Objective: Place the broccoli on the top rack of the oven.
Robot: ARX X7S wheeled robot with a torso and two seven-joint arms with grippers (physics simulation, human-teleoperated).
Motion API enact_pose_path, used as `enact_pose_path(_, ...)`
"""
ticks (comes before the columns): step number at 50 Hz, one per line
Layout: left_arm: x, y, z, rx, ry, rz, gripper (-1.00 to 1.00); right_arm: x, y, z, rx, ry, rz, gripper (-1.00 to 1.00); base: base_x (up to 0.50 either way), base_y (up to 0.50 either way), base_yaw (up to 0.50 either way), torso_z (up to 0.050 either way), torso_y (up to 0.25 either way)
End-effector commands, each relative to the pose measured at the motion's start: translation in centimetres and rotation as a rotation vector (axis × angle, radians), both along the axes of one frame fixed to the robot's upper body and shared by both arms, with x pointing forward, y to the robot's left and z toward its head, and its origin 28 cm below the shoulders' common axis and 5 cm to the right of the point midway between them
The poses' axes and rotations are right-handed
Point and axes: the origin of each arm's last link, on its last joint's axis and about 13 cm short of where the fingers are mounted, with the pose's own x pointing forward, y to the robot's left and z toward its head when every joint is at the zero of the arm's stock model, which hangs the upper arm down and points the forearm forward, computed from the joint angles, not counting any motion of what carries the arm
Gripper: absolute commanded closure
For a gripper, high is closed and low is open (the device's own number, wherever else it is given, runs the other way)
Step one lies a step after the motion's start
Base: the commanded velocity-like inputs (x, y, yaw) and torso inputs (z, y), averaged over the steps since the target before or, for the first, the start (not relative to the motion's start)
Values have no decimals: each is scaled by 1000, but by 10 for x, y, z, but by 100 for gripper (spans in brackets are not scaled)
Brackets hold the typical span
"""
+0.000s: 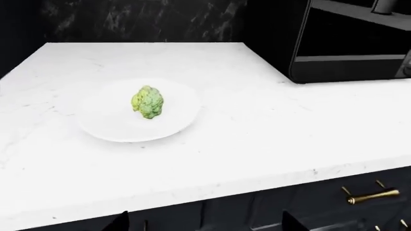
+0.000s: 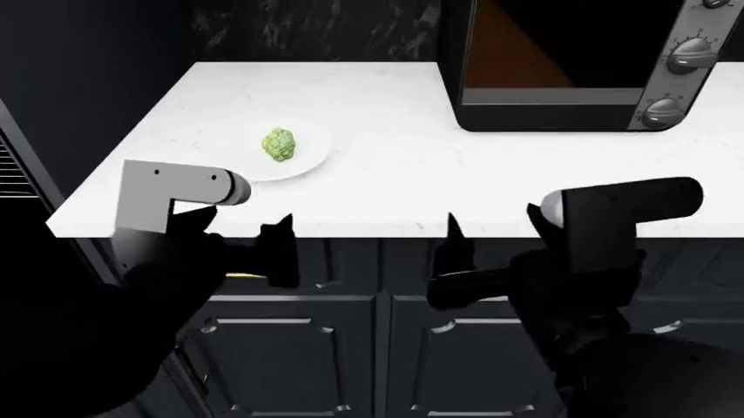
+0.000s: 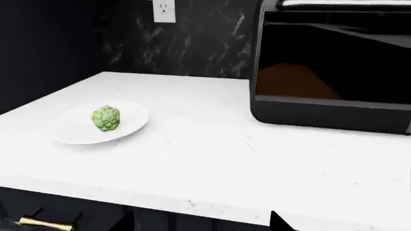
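Observation:
The broccoli (image 2: pixel 278 144) is a bumpy light-green floret lying on a white plate (image 2: pixel 312 162) at the counter's left side. It also shows in the left wrist view as broccoli (image 1: pixel 147 101) and in the right wrist view as broccoli (image 3: pixel 105 118). My left gripper (image 2: pixel 242 226) is open and empty, in front of the counter edge just short of the plate. My right gripper (image 2: pixel 494 225) is open and empty too, further right along that edge. In the wrist views only dark fingertips (image 1: pixel 121 221) and fingertips (image 3: pixel 277 220) show. The top rack is out of view. Dark ridged bars (image 2: pixel 14 174) sit at the far left; I cannot tell whether they are the oven.
A black countertop box (image 2: pixel 558 70) with round grey knobs (image 2: pixel 686 52) stands at the counter's back right. The white marble counter (image 2: pixel 465 174) ends in a front edge above dark cabinet doors (image 2: pixel 384 348) with a brass handle (image 1: pixel 372 195). A dark wall with an outlet (image 3: pixel 164 10) lies behind.

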Motion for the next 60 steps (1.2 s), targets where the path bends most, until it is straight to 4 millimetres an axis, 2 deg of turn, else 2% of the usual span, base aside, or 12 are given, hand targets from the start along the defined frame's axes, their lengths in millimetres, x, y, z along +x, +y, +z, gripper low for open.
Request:
enact_pose_path(1, -7, 9, 25, 54, 60, -58, -100, -30, -9, 33, -118, 36, 40, -100, 0, 0, 0, 0, 0)
enact_pose_path(3, -7, 9, 19, 70, 88, -60, -100, -32, -10, 35, -120, 35, 30, -100, 0, 0, 0, 0, 0)
enact_pose_path(11, -2, 11, 25, 37, 78, -49, -100, -33, -13, 37, -62, -16, 26, -100, 59, 0, 0, 0, 0)
enact_pose_path(14, -9, 10, 28, 24, 55, -70, -100, -33, -13, 36, -59, -21, 34, -100, 411, 0, 0, 0, 0)
enact_pose_path(46, -8, 8, 21, 16, 77, -51, -100, -42, -19, 33, -60, -20, 2, -100, 420, 0, 0, 0, 0)
enact_pose_path(60, 8, 5, 16, 49, 72, -17, -100, -35, -20, 25, -57, -8, 23, -100, 60, 0, 0, 0, 1)
